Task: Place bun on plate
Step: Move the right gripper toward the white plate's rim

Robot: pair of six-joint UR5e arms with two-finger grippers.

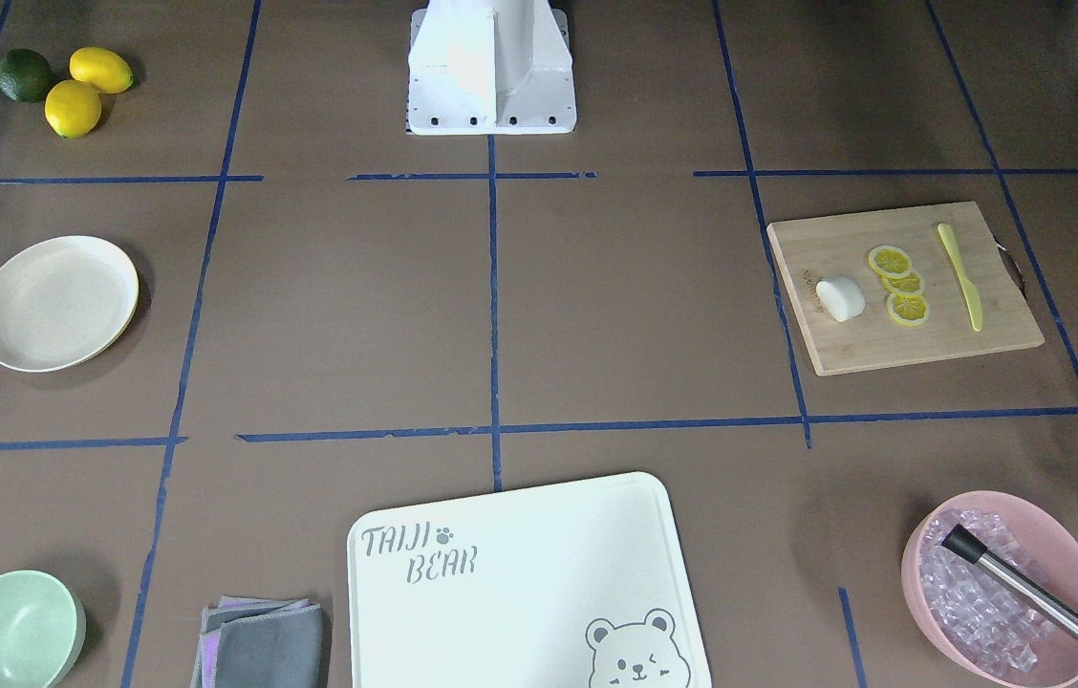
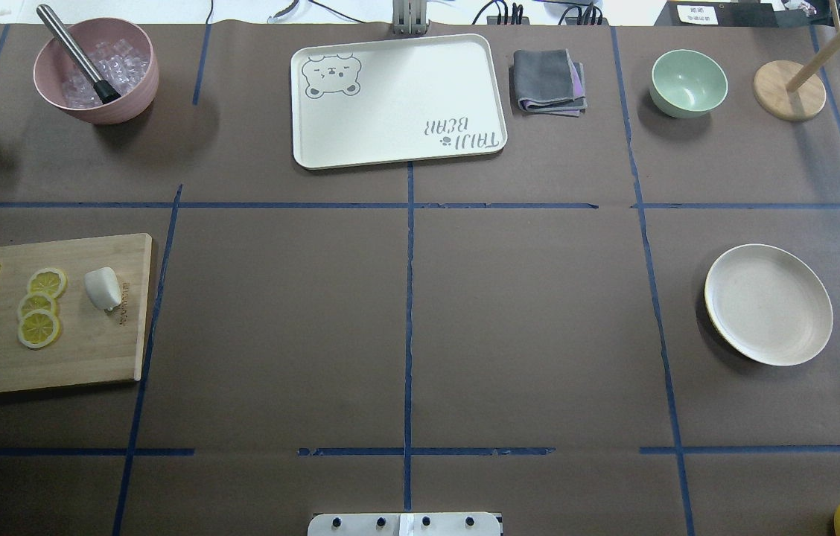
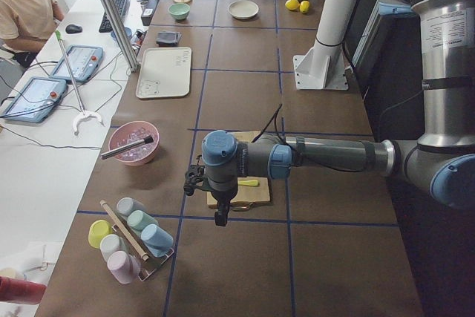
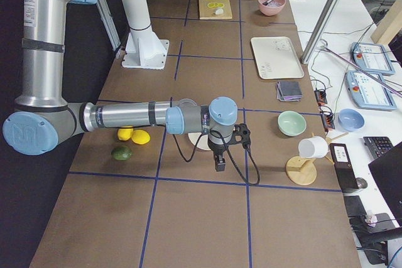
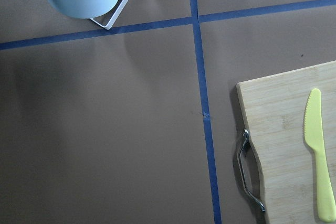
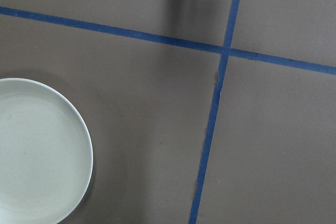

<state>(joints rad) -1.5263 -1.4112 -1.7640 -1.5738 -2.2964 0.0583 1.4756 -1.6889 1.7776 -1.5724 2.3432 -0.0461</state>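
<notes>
Two arms, neither touching anything. Left: the bun (image 2: 103, 288) lies on the wooden board (image 2: 92, 350), just beside the lemon slices (image 2: 39, 327), on the left arm's side. The left gripper (image 3: 221, 217) hangs near the board's outer end, probably ready to pick; its finger spacing cannot be told. Right: the plate (image 2: 768, 304) sits bare, well apart from the bun. The right gripper (image 4: 220, 165) hovers near the plate, its finger spacing likewise unreadable.

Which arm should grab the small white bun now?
Left, probably. The small white bun lies on the bamboo cutting board, near the left gripper; the right gripper hangs by the round cream plate.
</notes>
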